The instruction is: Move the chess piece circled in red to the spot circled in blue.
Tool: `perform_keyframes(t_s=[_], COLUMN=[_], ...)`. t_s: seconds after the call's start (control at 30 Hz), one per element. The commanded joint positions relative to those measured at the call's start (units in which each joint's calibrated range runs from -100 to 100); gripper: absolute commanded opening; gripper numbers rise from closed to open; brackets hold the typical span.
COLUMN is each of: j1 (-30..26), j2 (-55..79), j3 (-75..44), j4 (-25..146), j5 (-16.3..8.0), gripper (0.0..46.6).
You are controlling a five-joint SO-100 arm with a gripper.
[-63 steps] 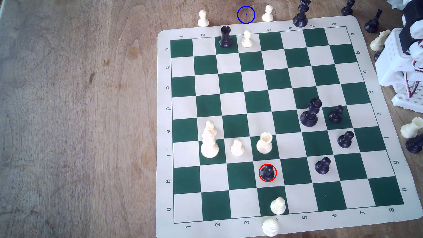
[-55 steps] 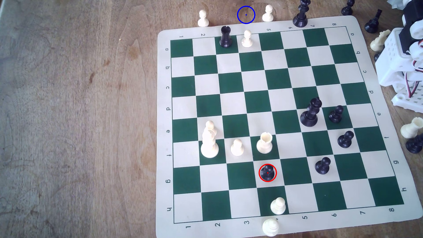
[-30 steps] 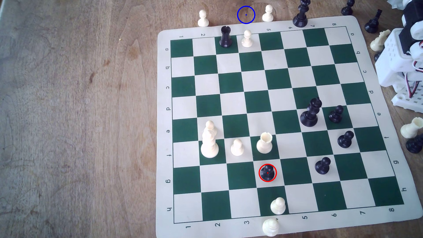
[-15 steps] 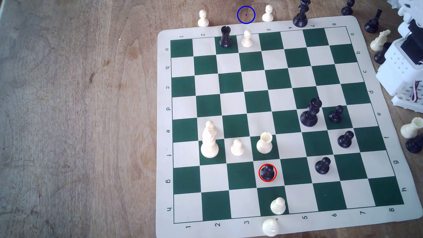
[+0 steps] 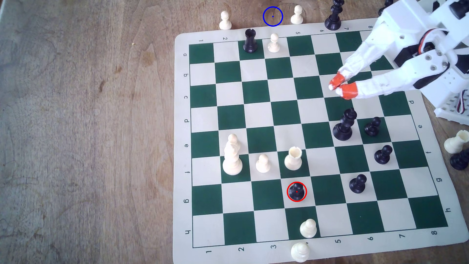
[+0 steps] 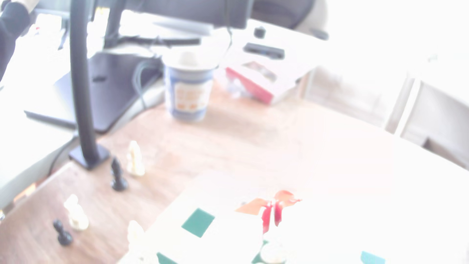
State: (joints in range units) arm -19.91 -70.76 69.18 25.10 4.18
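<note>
The black pawn stands inside its red ring on the chessboard. The hand, red-tipped fingers together and empty, hovers well apart. The blue ring marks bare worktop.

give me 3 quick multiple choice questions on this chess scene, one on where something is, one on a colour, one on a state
1. Where is the blue ring?
A. on bare wood beyond the board's far edge
B. on a green square
C. around the white rook

2. What colour are the tips of the gripper?
A. blue
B. orange-red
C. black

3. What state is the red-circled black pawn in?
A. lifted in the gripper
B. lying on its side
C. standing untouched on a white square

Answers: 1 A, the ring lies on the table between two white pawns; 2 B, both fingertips show orange-red; 3 C, it stands upright, and the gripper is far off with nothing between its fingers.
</note>
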Motion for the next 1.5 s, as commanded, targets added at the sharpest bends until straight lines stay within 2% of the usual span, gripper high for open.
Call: perform_keyframes(t_s=[0.0,0.13,0.2,0.33,0.57,0.73,1.07,1.47], j1=[-1.48,-3.51,-5.24,-6.49,-5.16,-4.45,-5.00,-7.43], j2=[15.24,25.09,32.56,39.60,46.73,48.69,53.27,59.30], j3=[-15.42,-27.48,-38.72,-46.61,-45.07,-43.16,-32.55,-30.02], j4=[3.32,7.33,14.21,18.96,22.40,21.17,12.25,5.37], j5=[-3.08,-5.76,-7.96,-9.08,-9.57,-10.70,-11.14,-13.14], gripper=[1.5,2.1,0.2,0.5,5.3,12.2,14.5,14.5])
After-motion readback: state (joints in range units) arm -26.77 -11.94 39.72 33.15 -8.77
